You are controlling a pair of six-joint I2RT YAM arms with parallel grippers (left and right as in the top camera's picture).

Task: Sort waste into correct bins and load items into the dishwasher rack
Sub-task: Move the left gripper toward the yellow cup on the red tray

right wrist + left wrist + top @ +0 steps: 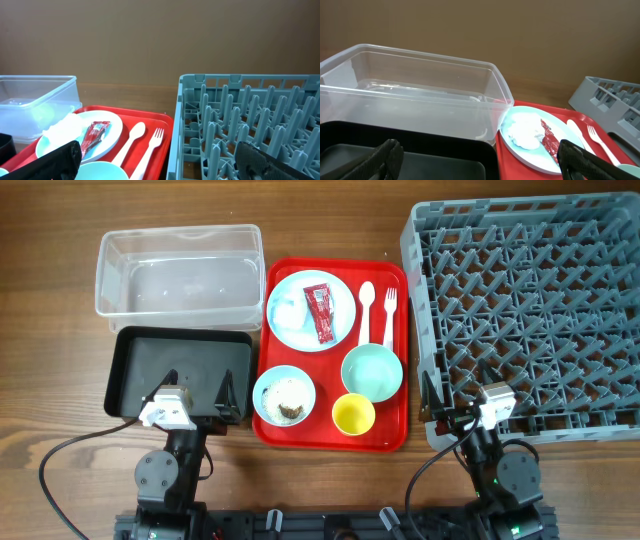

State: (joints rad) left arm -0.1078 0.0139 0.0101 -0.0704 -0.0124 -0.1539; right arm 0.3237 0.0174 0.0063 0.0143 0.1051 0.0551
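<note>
On the red serving tray, a light-blue plate [340, 295] holds the red sachet [320, 312] and the white tissue ball [287, 308]. Beside it lie the white spoon [366, 308] and fork [389, 315]. In front stand the mint bowl [372, 372], the yellow cup [353, 415] and a light-blue bowl [262, 385] with crumbs [288, 402]. The clear tub [180, 232] and black tray [180, 360] are on the left, the grey rack [530, 310] on the right. My left gripper [200, 395] is open over the black tray's near edge. My right gripper [458, 395] is open at the rack's near left corner.
The red serving tray [395, 435] lies between the black tray and the rack, close to both. The clear tub touches the black tray's far edge. Bare wooden table surrounds everything, and the arm bases and cables sit at the front edge.
</note>
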